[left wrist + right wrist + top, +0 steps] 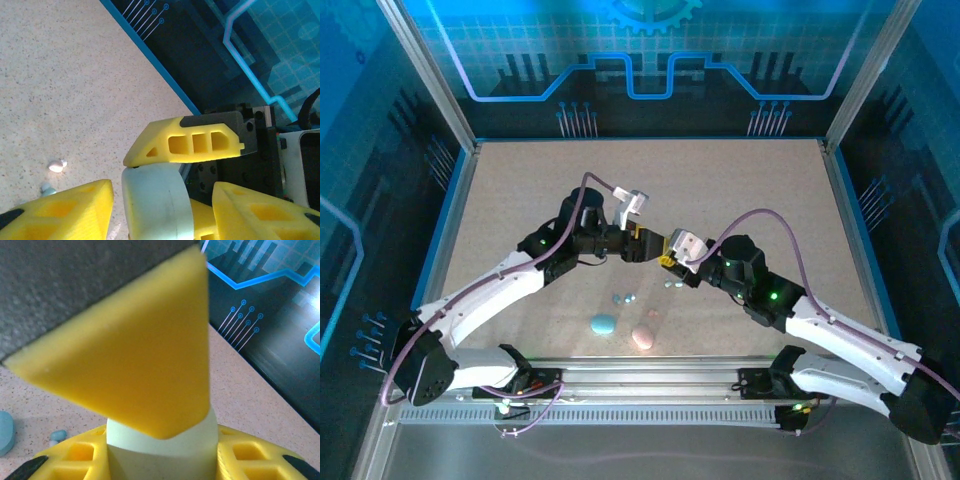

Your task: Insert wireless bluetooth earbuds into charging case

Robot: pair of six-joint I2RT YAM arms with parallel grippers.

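Yellow fingers (140,365) of the left gripper (642,244) bracket a pale green case (160,452) over the middle of the speckled tabletop (520,200), whether pressing it I cannot tell, while the right gripper (668,258) pinches it crosswise. Tiny earbuds (619,297), too small to show their pointing, lie between the grippers and a blue case (603,324) and pink case (642,338) nearer the near edge; blue circuit-patterned walls (640,60) stand round.

The speckled beige surface's (720,180) far half lies open. The white left arm (490,290) and right arm (840,330) bar the middle. A light blue oval case (603,324), pink oval case (643,338) and tiny buds (623,297) crowd the near edge.
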